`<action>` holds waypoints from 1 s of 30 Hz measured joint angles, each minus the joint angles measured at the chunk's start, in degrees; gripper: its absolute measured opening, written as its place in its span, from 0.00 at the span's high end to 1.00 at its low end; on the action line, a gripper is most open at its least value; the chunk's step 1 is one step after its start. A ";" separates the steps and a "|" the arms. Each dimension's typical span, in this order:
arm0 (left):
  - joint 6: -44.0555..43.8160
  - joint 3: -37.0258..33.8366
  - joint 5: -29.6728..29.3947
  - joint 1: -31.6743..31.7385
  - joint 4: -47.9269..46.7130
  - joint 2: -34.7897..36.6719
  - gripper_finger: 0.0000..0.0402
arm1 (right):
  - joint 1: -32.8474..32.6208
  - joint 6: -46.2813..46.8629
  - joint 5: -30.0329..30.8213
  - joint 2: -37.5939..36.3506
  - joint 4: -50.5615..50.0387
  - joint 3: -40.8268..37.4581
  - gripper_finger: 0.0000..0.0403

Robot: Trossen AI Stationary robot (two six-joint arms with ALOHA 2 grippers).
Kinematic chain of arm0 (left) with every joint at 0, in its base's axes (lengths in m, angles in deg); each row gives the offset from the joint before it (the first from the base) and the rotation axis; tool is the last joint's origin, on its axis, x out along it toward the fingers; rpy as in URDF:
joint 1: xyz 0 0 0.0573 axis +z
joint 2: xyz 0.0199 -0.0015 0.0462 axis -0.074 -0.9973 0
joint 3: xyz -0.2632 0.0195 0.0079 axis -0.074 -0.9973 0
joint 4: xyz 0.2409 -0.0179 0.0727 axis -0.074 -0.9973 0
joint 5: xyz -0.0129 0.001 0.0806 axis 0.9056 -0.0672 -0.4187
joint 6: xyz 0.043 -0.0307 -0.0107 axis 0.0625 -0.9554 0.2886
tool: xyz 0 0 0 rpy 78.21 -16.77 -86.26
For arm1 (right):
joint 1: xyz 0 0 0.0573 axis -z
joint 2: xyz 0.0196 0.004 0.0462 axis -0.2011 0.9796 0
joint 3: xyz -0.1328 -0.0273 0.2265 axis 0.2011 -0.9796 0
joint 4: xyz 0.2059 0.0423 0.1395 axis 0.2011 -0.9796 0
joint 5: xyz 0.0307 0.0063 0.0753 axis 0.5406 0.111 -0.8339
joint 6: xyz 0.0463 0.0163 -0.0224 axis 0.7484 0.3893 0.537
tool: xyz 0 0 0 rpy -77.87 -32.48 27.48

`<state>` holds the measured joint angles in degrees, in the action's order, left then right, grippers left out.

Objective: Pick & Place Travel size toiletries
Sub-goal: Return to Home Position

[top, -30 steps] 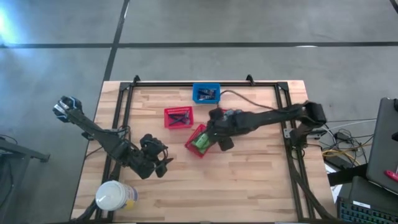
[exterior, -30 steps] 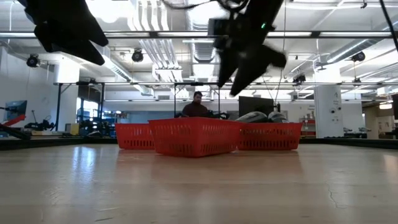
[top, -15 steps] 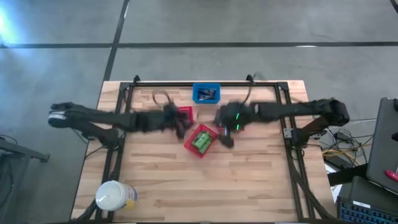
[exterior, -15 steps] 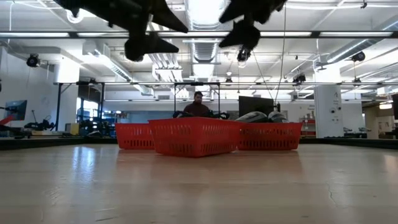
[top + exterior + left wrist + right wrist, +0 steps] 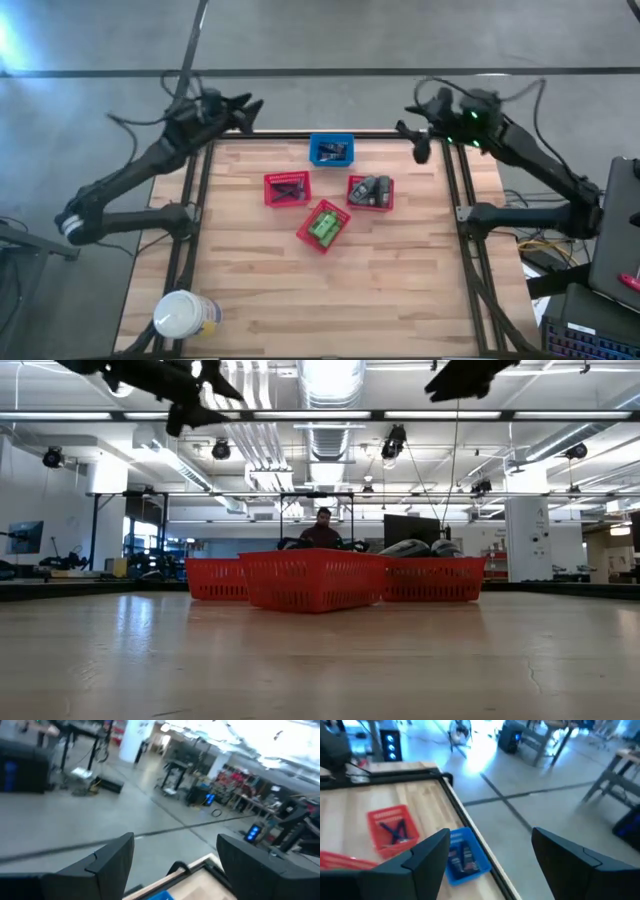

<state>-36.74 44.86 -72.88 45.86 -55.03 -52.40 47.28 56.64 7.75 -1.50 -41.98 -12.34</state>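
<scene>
Left claw (image 5: 175, 841) and right claw (image 5: 491, 833): both open, empty, above the far corners of the wooden desk (image 5: 400, 290). Bright green pieces (image 5: 323, 227) lie in the nearest red mesh basket (image 5: 304, 227). Grey oval bottles (image 5: 372, 188) lie in the neighbouring red basket (image 5: 370, 206).

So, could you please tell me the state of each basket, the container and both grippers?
Left gripper: open, empty, raised over far left corner.
Right gripper: open, empty, raised over far right corner.
Blue mesh basket: upright, dark items inside.
Left red mesh basket: upright, holds thin black sticks.
Right red mesh basket: upright, holds grey oval bottles.
Nearest red mesh basket: askew, holds bright green pieces.
White-topped round container: upright, closed.
</scene>
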 joint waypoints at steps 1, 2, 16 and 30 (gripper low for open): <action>0.81 0.00 0.64 0.22 -0.75 1.69 0.28 | -0.08 0.40 -0.07 -2.01 -0.42 -0.77 0.32; 2.09 -0.02 0.93 0.16 -2.15 3.43 0.28 | -0.48 1.70 -0.22 -3.84 -0.68 -1.56 0.33; 20.54 -0.11 -9.65 -0.54 -27.98 29.91 0.29 | -5.03 17.95 25.88 -33.19 1.18 -17.07 0.43; 28.81 -8.62 -27.43 -0.47 -35.07 45.11 0.29 | -5.05 13.71 51.46 -53.26 -0.14 -32.90 0.43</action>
<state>-7.93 36.24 -100.31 45.39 -90.10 -7.29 42.23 70.35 59.20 -54.77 -42.12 -45.24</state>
